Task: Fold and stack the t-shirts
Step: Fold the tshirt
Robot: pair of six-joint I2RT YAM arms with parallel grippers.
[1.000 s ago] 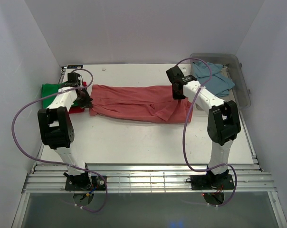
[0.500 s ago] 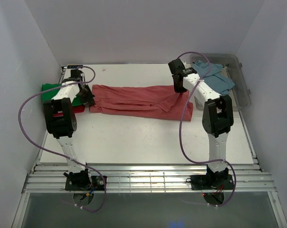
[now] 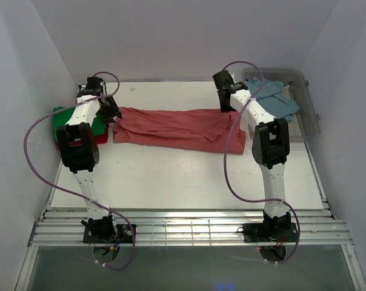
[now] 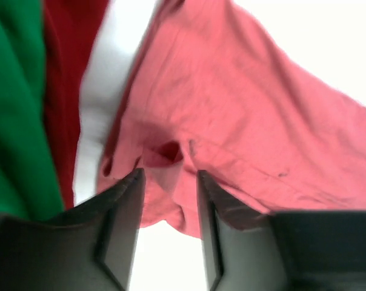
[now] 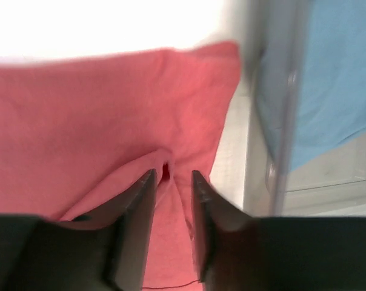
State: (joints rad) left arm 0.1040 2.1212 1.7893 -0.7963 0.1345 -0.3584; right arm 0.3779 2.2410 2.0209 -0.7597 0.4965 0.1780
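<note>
Left gripper (image 4: pixel 168 176) was recorded opening over the salmon-pink shirt (image 3: pixel 177 127) at one end. The right gripper (image 5: pixel 169 176) was opening likewise over the opposite end, and the cloth lay stretched between them, judged ready for a fold. The green shirt (image 4: pixel 13 103) and red shirt (image 4: pixel 65 73) lay just outboard of the left fingers. The clear bin (image 5: pixel 286 121), holding the light blue shirt (image 5: pixel 334 79), stood just outboard of the right. Bare table (image 3: pixel 171 176) was noted on the near side of both.

Salmon-pink shirt (image 3: pixel 177 127) stretched across middle; green shirt (image 3: pixel 63 116) atop red shirt (image 3: pixel 102 139), left; light-blue shirt (image 3: pixel 277 104) crumpled, right.
</note>
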